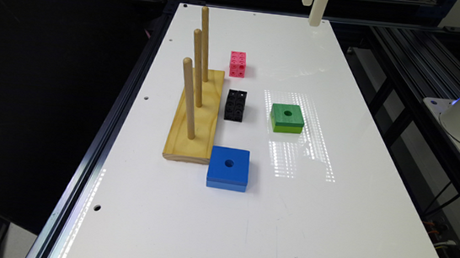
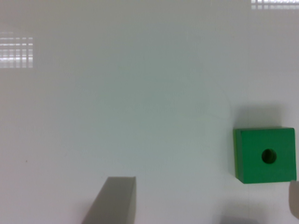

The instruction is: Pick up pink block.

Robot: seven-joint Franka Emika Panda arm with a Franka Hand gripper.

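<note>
White tabletop (image 1: 331,223) stretches away under me. Nearest lies the blue block (image 1: 228,168), then the green block (image 1: 286,118) and black cube (image 1: 235,105), with the pink block (image 1: 237,64) beyond, just beside the peg board (image 1: 194,121). My gripper (image 1: 315,3) hangs high at the far edge, fingers (image 2: 114,200) apart. I should centre above pink, descend straight, avoiding pegs.
</note>
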